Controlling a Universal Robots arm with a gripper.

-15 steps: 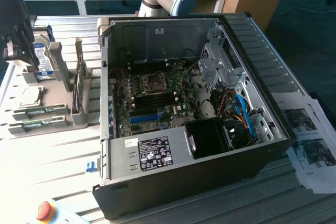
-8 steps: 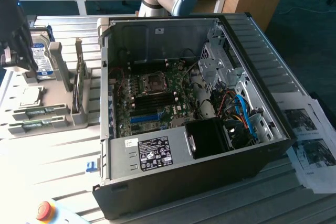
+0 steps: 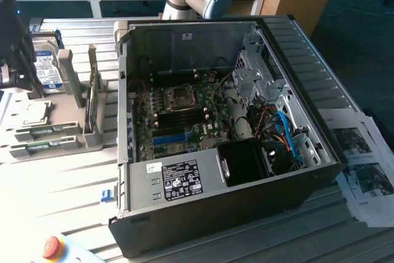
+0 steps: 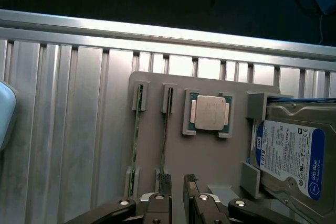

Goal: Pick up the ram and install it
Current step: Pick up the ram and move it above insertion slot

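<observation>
at the exterior view's left, the gripper (image 4: 177, 190) hangs open, empty, near the ram (image 4: 165, 129); off-centre jaws could tip it

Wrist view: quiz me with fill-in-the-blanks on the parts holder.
The gray holder carries ____ ram sticks.
The processor sits between the ram sticks and the ____.
The jaws, open above the holder, grip ____.
Missing: two; hard drive; nothing.
</observation>
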